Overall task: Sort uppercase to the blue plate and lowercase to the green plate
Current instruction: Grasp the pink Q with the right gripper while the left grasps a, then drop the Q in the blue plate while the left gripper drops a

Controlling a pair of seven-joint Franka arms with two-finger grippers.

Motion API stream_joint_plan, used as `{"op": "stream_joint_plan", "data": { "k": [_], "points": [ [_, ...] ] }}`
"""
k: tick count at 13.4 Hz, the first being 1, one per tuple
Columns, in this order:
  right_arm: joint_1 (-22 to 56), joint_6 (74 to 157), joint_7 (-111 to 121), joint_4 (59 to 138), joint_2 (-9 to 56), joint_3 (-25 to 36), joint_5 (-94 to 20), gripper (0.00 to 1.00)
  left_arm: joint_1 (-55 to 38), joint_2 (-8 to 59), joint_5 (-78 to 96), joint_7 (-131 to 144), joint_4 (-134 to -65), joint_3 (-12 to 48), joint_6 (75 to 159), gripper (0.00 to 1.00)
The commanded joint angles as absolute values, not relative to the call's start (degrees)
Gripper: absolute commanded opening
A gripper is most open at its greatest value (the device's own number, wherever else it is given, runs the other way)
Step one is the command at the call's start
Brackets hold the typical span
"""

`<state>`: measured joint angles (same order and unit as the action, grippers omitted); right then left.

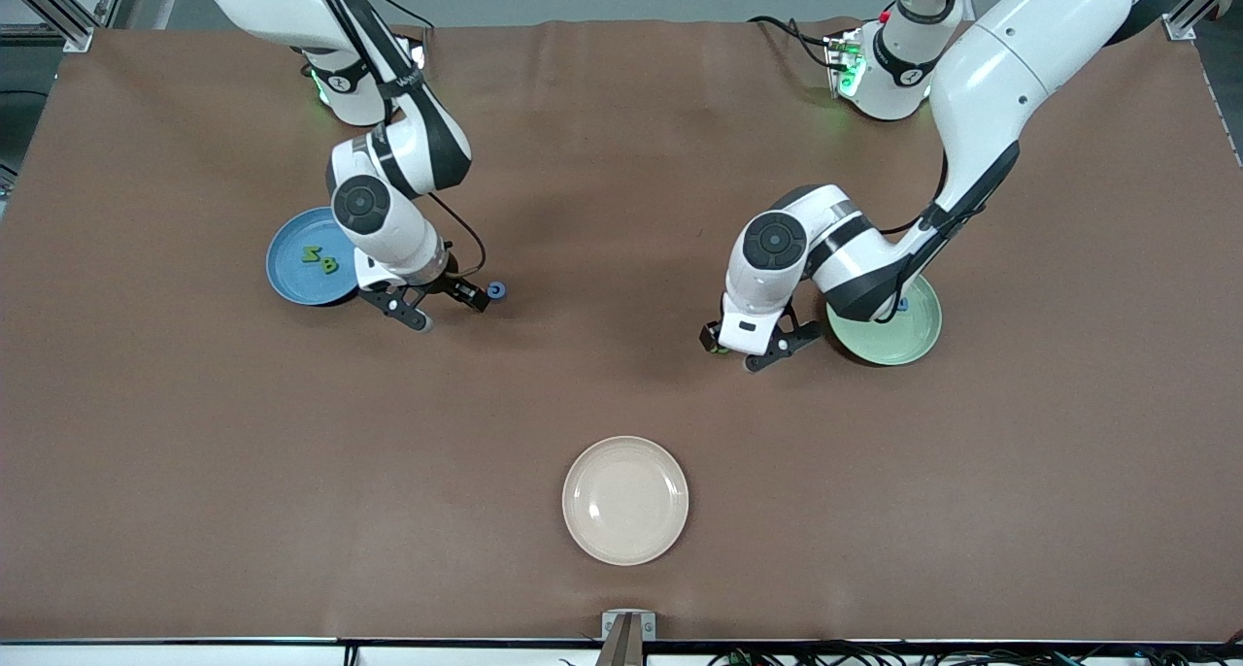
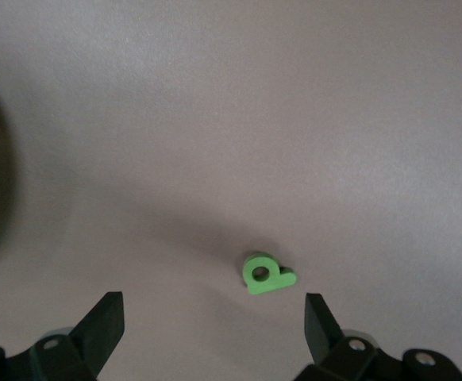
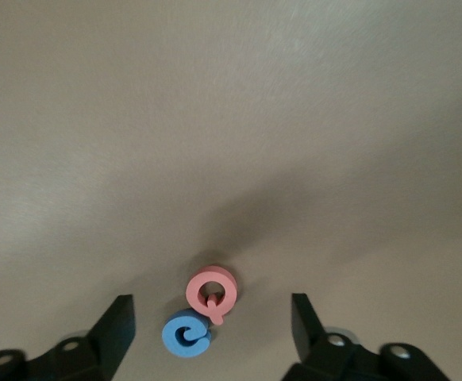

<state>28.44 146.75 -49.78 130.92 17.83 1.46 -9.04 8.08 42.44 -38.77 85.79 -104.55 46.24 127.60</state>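
Left fingers [image 2: 212, 313] wide over green p [image 2: 265, 274], right fingers [image 3: 207, 321] straddling red ring letter [image 3: 212, 290]

Brown cloth-covered table [image 1: 621, 161], bearing three plates: a blue plate [image 1: 287, 263] toward the right arm's end, a green plate [image 1: 908, 341] toward the left arm's end, a cream plate [image 1: 625, 500] nearest the front camera. Also lying straight on the cloth: a blue ring-like letter [image 3: 186, 334] touching a red ring-like letter [image 3: 211, 290], beside the blue plate. Near the green plate, a green p [image 2: 264, 274].
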Motion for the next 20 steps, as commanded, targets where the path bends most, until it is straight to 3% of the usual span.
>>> {"op": "stream_joint_plan", "data": {
  "k": [1, 6, 10, 13, 16, 17, 20],
  "points": [
    [30.3, 147.9, -49.4, 129.9, 20.1, 2.2, -9.6, 0.82, 7.8, 45.5, -37.9, 86.8, -102.7, 46.1, 128.8, 1.0],
    [31.6, 152.8, -49.4, 130.3, 23.5, 2.2, -9.5, 0.73, 6.2, 48.4, -38.3, 86.9, -100.9, 45.0, 131.0, 0.98],
    [32.3, 152.3, -49.4, 130.9, 23.4, 2.2, -9.5, 0.61, 3.3, 48.5, -37.9, 86.8, -100.3, 41.2, 133.1, 0.85],
    [32.3, 152.1, -48.7, 131.3, 23.4, 2.2, -9.5, 0.42, 3.3, 48.5, -37.9, 86.8, -100.2, 41.1, 133.1, 0.69],
    [31.6, 151.0, -46.9, 132.2, 22.7, 2.2, -9.5, 0.07, 3.3, 48.5, -37.9, 86.7, -100.3, 41.1, 133.1, 0.52],
    [31.5, 149.8, -46.8, 132.3, 22.4, 2.5, -9.5, 0.02, 3.3, 48.5, -37.9, 86.7, -100.3, 41.1, 133.1, 0.5],
    [28.4, 139.7, -40.5, 132.3, 16.5, 2.8, -9.4, 0.0, 3.3, 48.9, -37.8, 86.7, -100.2, 41.2, 133.1, 0.42]
  ]
}}
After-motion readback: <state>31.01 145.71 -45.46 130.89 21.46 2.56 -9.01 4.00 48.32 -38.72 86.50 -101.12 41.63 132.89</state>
